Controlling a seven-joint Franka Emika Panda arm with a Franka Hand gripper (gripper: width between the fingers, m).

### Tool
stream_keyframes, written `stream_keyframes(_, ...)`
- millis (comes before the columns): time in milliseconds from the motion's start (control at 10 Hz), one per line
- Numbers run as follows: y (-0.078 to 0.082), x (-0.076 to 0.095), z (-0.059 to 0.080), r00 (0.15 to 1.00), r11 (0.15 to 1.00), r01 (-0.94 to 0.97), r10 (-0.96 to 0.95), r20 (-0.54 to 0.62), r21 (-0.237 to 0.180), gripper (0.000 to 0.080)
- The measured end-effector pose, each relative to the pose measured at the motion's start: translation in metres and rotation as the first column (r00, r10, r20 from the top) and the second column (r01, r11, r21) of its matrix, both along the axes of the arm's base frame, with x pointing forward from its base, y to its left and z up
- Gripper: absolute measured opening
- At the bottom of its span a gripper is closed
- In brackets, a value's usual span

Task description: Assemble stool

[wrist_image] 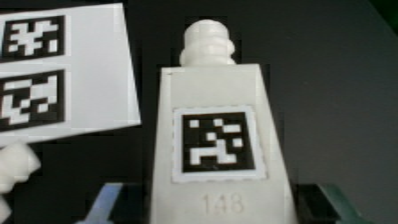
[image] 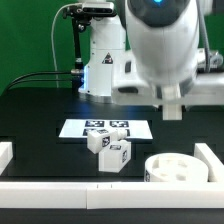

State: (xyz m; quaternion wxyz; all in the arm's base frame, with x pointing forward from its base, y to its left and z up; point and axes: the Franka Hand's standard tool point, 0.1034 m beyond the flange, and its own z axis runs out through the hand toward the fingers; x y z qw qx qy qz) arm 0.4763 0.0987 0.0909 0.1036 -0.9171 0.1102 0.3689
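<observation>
In the wrist view a white stool leg (wrist_image: 217,120) is held above the black table, tag up, its ribbed end pointing away. My gripper (wrist_image: 221,204) is closed on the leg, and its fingertips (wrist_image: 114,202) flank the leg's near end. A second leg's tip (wrist_image: 15,172) shows at the edge. In the exterior view two tagged legs (image: 100,142) (image: 116,154) lie in front of the marker board (image: 105,127). The round seat (image: 175,170) lies toward the exterior view's right. My gripper (image: 172,106) hangs above the table.
The marker board also shows beside the leg in the wrist view (wrist_image: 63,70). Long white border rails run along the front (image: 70,190), the exterior view's left (image: 5,152) and right (image: 212,158). The robot base (image: 100,60) stands behind the board.
</observation>
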Motion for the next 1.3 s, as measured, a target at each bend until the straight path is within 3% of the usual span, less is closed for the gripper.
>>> stream_keyframes(200,0.002,0.000,-0.003,0.994,0.999,0.019,-0.016,0.105,-0.030,0.0333)
stream_keyframes(400,0.002,0.010,-0.002,0.968,0.998,0.042,-0.027,0.249,-0.056,0.0334)
stream_keyframes(500,-0.002,0.018,0.003,0.960,0.997,0.050,-0.033,0.278,-0.056,0.0334)
stream_keyframes(700,-0.013,0.054,0.030,0.914,0.999,0.009,0.012,0.404,-0.048,0.0334)
stream_keyframes(800,-0.017,0.068,0.037,0.884,0.998,0.026,0.003,0.468,-0.056,0.0334)
stream_keyframes(1100,-0.016,0.075,0.033,0.782,0.994,0.063,0.007,0.624,-0.091,0.0334)
stream_keyframes(1300,-0.029,0.076,0.035,0.720,0.993,0.005,0.080,0.689,-0.121,0.0334)
